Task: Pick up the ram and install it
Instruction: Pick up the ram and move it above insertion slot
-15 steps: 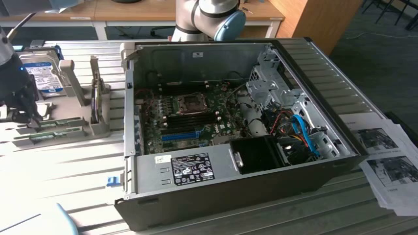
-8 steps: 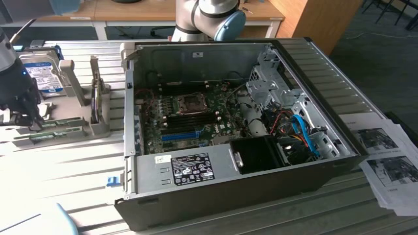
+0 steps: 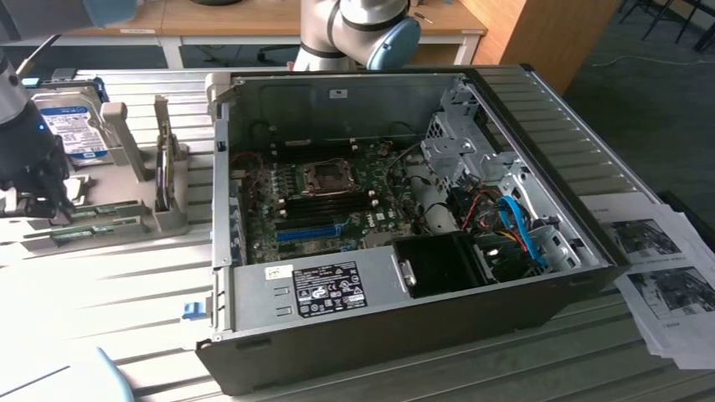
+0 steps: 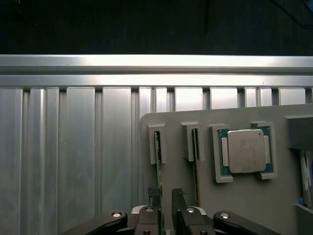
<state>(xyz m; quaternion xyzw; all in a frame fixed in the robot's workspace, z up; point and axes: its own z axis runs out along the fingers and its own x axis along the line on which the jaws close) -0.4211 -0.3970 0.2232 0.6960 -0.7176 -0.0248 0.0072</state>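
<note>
The gripper's (image 4: 166, 193) two dark fingertips (image 4: 155, 196) stand parted, with a slim gap between them. Only the grey holder's surface shows in that gap, so nothing looks gripped.

The ram (image 4: 158, 156), a long thin green circuit-board stick, stands on edge just ahead of the fingers. Its long axis runs straight away from them, parallel to the gap. Its near end meets one fingertip rather than sitting in the middle of the gap, so I judge the fingers slightly off to one side of it.

A second green stick like it (image 4: 195, 161) lies parallel, just beyond the other finger and nearer the square silver processor (image 4: 243, 151).

Both sticks sit in the flat grey plastic holder (image 4: 244, 205) on the ribbed aluminium table (image 4: 73, 147). In the exterior view the holder is right beside the open black computer case (image 3: 391, 335), towards that view's left.
</note>
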